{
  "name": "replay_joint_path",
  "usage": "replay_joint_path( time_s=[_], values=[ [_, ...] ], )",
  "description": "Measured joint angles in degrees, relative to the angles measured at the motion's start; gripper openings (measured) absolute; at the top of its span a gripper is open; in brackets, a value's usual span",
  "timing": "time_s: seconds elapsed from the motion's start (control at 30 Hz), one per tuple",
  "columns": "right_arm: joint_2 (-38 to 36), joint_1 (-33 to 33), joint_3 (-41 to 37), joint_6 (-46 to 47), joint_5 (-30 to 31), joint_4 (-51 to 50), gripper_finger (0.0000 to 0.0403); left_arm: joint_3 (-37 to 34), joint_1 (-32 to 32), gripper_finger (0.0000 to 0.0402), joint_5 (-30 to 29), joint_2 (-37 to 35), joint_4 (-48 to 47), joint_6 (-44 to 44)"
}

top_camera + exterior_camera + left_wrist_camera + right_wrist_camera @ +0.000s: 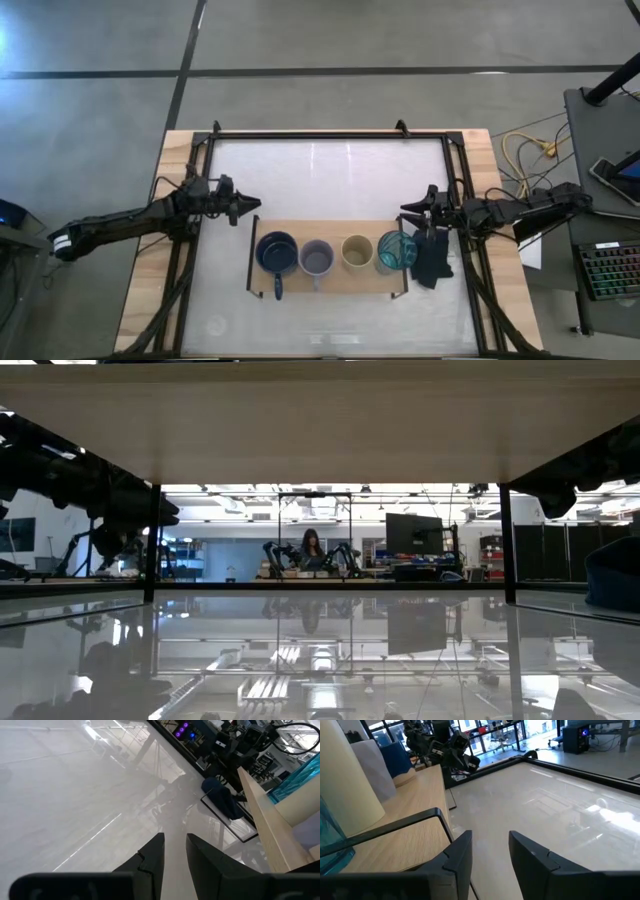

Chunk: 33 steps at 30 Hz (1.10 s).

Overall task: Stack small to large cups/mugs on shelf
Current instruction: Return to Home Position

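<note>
- Fingers first: the left fingers (250, 204) are at the left middle of the top-down picture, just off the left end of the shelf (330, 230). They are open only a little and hold nothing.
- The right fingers (410, 210) are right of the middle, very near the shelf's right end. They are open a bit wider and are empty too.
- All four cups stand upright in a row on the shelf, in the lower middle of the picture. From left to right they are the navy mug (277, 252), the grey mug (317, 258), the tan cup (357, 251) and the teal tumbler (397, 250).
- Looking down into them, I see nothing inside any cup. The navy mug is dark inside, so I cannot be fully sure about that one.
- The biggest worry is the right side. The right fingers are close to the teal tumbler and to the black frame (395, 823) at the shelf's end. If that arm swings low or sideways as it pulls away, it could bump the tumbler. The tumbler is tall, so I think it would tip easily and might knock the tan cup next to it.
- A dark cloth (433, 262) lies on the surface (330, 170) just right of the shelf, under the right arm. A low arm could catch it and drag it.
- The left fingers are near the navy mug's end. A bump there could shove the shelf and shake the whole row.
</note>
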Motion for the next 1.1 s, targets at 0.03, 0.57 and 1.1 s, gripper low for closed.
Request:
replay_joint_path(
  time_s=[0.03, 0.57, 1.1],
  values=[
    [0.0, 0.0, 0.0, 0.0, 0.0, 0.0, 0.0121, 0.0, 0.0, 0.0067, 0.0, 0.0, 0.0, 0.0],
    [0.0, 0.0, 0.0, 0.0, 0.0, 0.0, 0.0125, 0.0, 0.0, 0.0067, 0.0, 0.0, 0.2, 0.0],
    [0.0, 0.0, 0.0, 0.0, 0.0, 0.0, 0.0128, 0.0, 0.0, 0.0067, 0.0, 0.0, 0.2, 0.0]
  ],
)
